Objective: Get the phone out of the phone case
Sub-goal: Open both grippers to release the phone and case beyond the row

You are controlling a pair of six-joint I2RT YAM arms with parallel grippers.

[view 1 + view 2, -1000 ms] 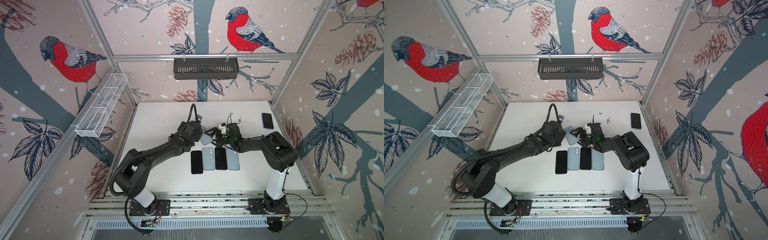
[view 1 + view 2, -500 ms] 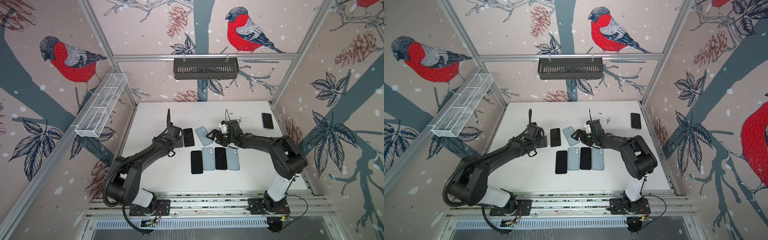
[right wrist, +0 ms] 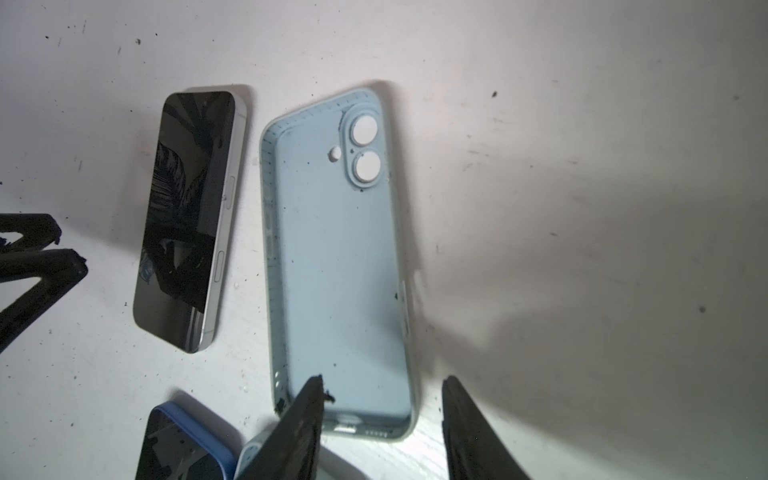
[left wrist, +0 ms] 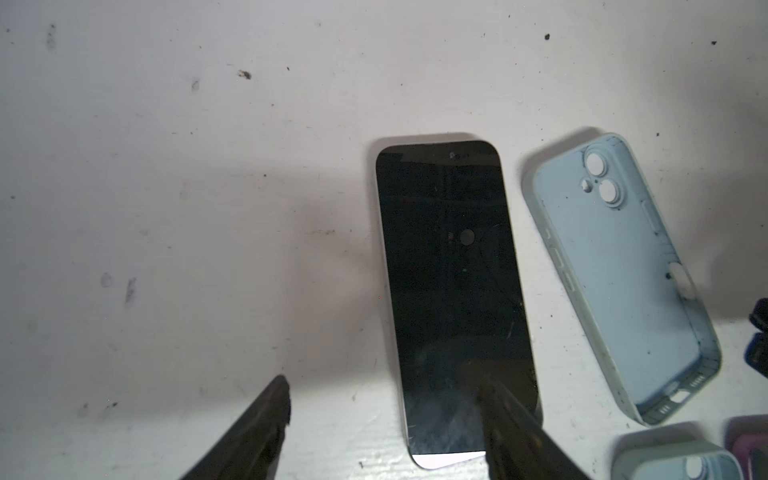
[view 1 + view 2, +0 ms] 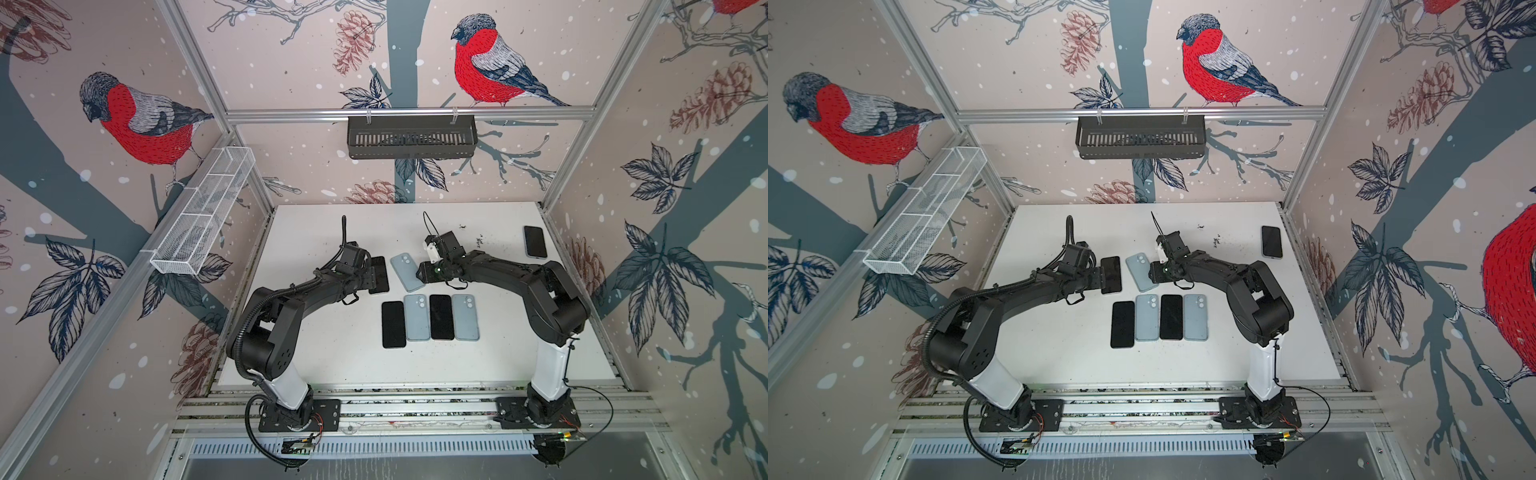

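Black glass faces up on the phone (image 5: 381, 274), which lies flat on the white table (image 5: 324, 232) in both top views. It is out of its case. The light blue phone case (image 5: 407, 272) lies just beside it, empty, open side up and a bit tilted. My left gripper (image 5: 371, 277) is at the phone. My right gripper (image 5: 420, 273) is at the case. Nearer my bases there is a row of four (image 5: 441, 317), two black screens and two light blue backs, side by side. One more dark phone (image 5: 535, 242) lies well apart, near the right wall.

From my left wrist, my left gripper's two fingers stand apart and hold nothing. One finger (image 4: 511, 428) is over the end of the phone (image 4: 453, 291). The other is over bare table. I cannot tell if the finger touches the glass. The case (image 4: 619, 274) is close to the phone but not touching it.

From my right wrist, my right gripper's fingers are apart too, with nothing pinched. One finger (image 3: 303, 424) is over the end of the case (image 3: 336, 257), and the other is over bare table beside it. One side wall of the case sits between them. The phone (image 3: 187, 220) lies on the case's other side.
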